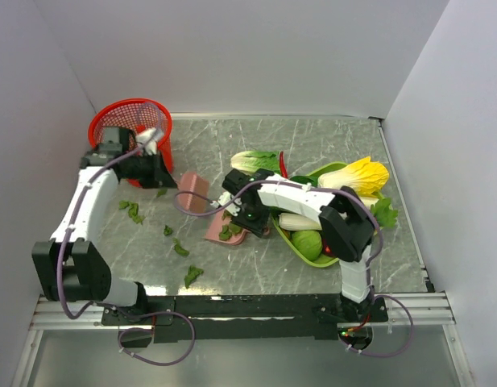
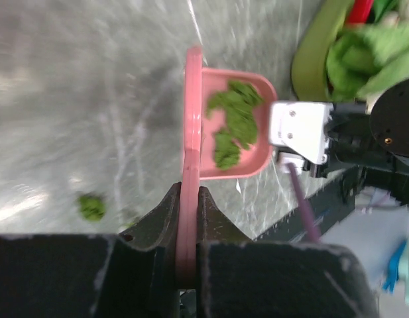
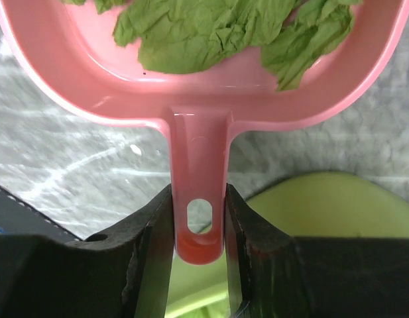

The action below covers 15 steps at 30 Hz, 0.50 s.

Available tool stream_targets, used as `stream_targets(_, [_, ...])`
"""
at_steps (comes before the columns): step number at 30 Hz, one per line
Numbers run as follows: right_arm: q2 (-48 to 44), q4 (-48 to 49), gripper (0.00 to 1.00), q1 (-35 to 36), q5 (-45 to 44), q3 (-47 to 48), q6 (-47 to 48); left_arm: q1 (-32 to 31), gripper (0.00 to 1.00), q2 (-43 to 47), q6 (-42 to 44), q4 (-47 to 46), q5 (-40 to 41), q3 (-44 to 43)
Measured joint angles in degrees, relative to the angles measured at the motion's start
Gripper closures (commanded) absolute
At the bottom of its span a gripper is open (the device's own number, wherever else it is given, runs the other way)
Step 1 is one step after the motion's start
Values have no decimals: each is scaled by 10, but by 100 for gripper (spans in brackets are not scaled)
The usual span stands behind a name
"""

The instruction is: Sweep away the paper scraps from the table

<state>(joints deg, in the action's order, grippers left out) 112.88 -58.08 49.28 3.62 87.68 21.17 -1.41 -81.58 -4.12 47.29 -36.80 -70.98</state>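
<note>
**Half the scraps in the pan, the rest loose on the table**

Top view: the left hand [image 1: 172,182] grips a flat pink plastic sweeper [image 1: 193,192]; the right hand [image 1: 237,211] grips a pink plastic dustpan [image 1: 225,232] lying on the grey-green marbled table [image 1: 312,137]. Small dark green wrinkled paper scraps [image 1: 134,211] lie scattered left of and nearer than the pan, some well apart from it; a red mesh basket [image 1: 131,121] stands at the far left; a lime green tray [image 1: 287,235] of toy vegetables sits just beside the right arm.

Left wrist view: the left hand [image 2: 189,199] is clamped narrowly on the sweeper [image 2: 192,112], seen edge-on; beyond it the dustpan [image 2: 254,156] carries a clump of paper scraps [image 2: 234,122]; one scrap lies alone on the table [image 2: 91,79].

Right wrist view: the right hand [image 3: 199,199] is closed on the handle of the dustpan [image 3: 191,93]; crumpled, leaf-like paper scraps [image 3: 191,33] fill its bed.

Risks, as I judge them: tilting the pan could spill its light load; a fast stroke could flick scraps past the lip; the right elbow could knock the tray.
</note>
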Motion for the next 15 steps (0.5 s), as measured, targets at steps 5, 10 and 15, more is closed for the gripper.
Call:
stream_targets(5, [-71, 41, 100, -12, 0, -73, 23, 41, 99, 40, 35, 57, 35, -70])
stream_targets(10, [-97, 75, 100, -16, 5, -72, 38, 38, 99, 114, 81, 100, 113, -79])
stream_targets(15, [-94, 77, 100, -16, 12, -19, 38, 38, 99, 196, 96, 105, 175, -95])
